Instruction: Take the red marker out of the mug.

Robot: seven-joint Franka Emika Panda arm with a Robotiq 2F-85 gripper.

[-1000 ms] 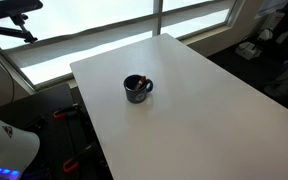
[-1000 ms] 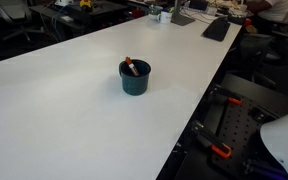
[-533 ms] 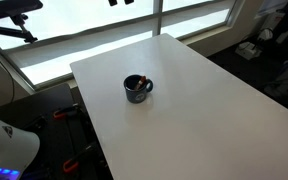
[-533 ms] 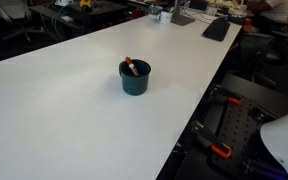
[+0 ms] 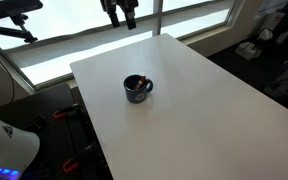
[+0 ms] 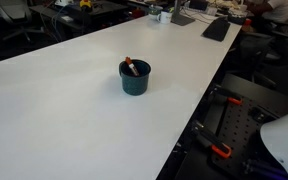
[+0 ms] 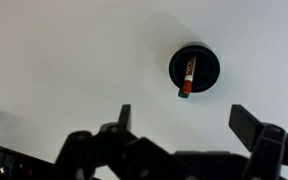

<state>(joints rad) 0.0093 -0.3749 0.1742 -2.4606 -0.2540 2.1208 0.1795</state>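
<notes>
The dark navy mug (image 5: pixel 137 89) stands on the white table, with its handle to one side. It also shows in an exterior view (image 6: pixel 135 77) and in the wrist view (image 7: pixel 194 68). The red marker (image 7: pixel 186 77) leans inside it, its tip poking over the rim in both exterior views (image 5: pixel 135 81) (image 6: pixel 130 64). My gripper (image 5: pixel 117 14) hangs high above the table's far edge, well clear of the mug. In the wrist view its fingers (image 7: pixel 187 119) are spread wide with nothing between them, and the mug lies above them in the picture.
The white table (image 5: pixel 204 110) has windows behind it. Office desks and chairs (image 6: pixel 214 25) stand beyond the table's far end. A robot base with red clamps (image 6: pixel 224 130) sits beside the table edge.
My gripper has come down into the exterior view at the top; one second ago it was out of the picture. The mug and marker have not moved.
</notes>
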